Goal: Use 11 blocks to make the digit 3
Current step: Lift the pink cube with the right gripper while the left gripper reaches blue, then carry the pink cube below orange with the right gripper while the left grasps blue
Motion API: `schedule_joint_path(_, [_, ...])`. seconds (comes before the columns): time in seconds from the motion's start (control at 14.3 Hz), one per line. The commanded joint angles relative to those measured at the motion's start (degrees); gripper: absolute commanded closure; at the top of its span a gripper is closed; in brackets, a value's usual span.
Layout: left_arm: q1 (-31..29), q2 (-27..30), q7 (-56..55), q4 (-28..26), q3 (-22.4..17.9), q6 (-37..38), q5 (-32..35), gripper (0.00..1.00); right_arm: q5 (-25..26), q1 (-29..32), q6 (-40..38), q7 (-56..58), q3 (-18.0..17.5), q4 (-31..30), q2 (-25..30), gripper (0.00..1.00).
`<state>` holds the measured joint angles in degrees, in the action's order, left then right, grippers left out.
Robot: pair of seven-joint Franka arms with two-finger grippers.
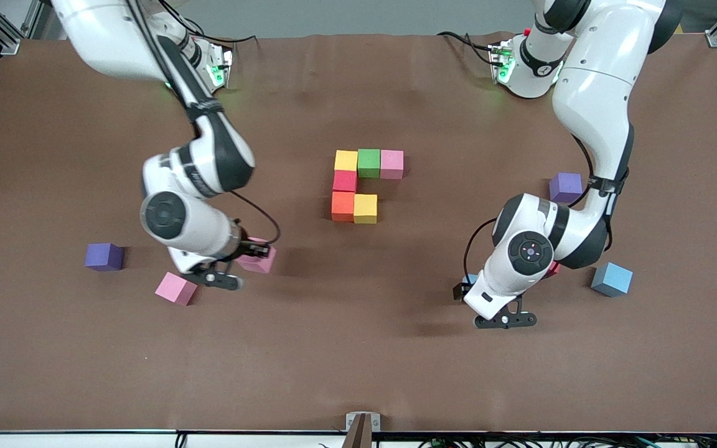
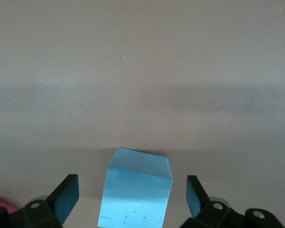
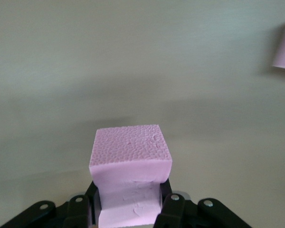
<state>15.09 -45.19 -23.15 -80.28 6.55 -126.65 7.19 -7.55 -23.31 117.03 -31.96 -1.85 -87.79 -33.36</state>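
Six blocks touch at mid-table: yellow [image 1: 346, 160], green [image 1: 368, 163] and pink [image 1: 391, 164] in a row, then red [image 1: 345, 181] and orange [image 1: 343, 206] nearer the camera, with a second yellow [image 1: 365, 208] beside the orange. My right gripper [image 1: 251, 254] is shut on a pink block [image 1: 261, 260], which also shows in the right wrist view [image 3: 130, 175]. It is lifted. My left gripper [image 2: 132, 199] is open, with its fingers [image 2: 66, 197] on either side of a light blue block [image 2: 135, 190] and not touching it. In the front view this gripper [image 1: 467, 287] hides most of that block.
A loose pink block [image 1: 175, 288] and a purple cube [image 1: 104, 256] lie toward the right arm's end. Toward the left arm's end lie a light blue block [image 1: 612, 279], a purple cube [image 1: 566, 186] and a red block [image 1: 552, 269] mostly hidden by the left arm.
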Motion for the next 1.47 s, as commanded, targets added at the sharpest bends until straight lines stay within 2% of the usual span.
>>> schedule_joint_path(0.0, [-1.4,-1.5,7.6,1.8,0.6,0.1,-4.8,0.00,0.0,-3.8,-4.1,1.2,0.9,12.2,-8.0,0.50])
schedule_joint_path(0.14, [-1.4,-1.9,10.0,1.7,0.4,0.1,-6.3,0.00,0.0,-5.6,-5.1,1.7,1.0,16.1,-10.4,0.49])
schedule_joint_path(0.28, [-1.3,-2.3,10.1,1.4,0.3,0.1,-6.1,0.01,-0.1,-6.2,-4.9,7.0,1.0,17.5,-11.8,0.50])
schedule_joint_path(0.42, [-1.3,-2.8,10.1,1.4,0.3,0.1,-6.1,0.07,-0.4,-7.2,-4.1,6.3,1.0,18.0,-13.2,0.50])
schedule_joint_path(0.56, [-1.1,-3.0,8.7,1.4,0.3,0.1,-6.3,0.20,-0.4,-8.4,-3.8,4.1,1.1,18.6,-14.8,0.50])
schedule_joint_path(0.77, [-1.4,-1.6,6.7,1.4,0.3,0.2,-6.4,0.59,-0.3,-9.9,-4.1,4.0,1.1,18.6,-15.9,0.52])
schedule_joint_path(0.84, [-1.6,-1.2,4.5,1.4,0.3,0.4,-6.4,0.70,-0.3,-10.3,-4.4,4.0,1.1,18.6,-15.9,0.53])
schedule_joint_path(0.91, [-1.6,-0.6,1.6,1.3,0.3,0.7,-6.4,0.76,-0.3,-10.5,-4.6,4.0,1.1,18.6,-15.9,0.53])
schedule_joint_path(1.05, [-1.3,2.8,-6.5,-0.5,0.3,2.4,-6.1,0.80,-0.3,-11.3,-4.8,3.4,1.1,18.4,-15.9,0.53])
schedule_joint_path(1.12, [-1.1,4.7,-10.4,-1.7,0.3,2.6,-6.0,0.86,-0.4,-11.6,-4.8,2.0,1.1,18.2,-15.9,0.54])
schedule_joint_path(1.4, [-0.9,12.2,-29.0,-10.5,1.8,2.6,-6.8,0.85,-0.8,-12.3,-5.3,-2.2,1.1,17.8,-15.9,0.56])
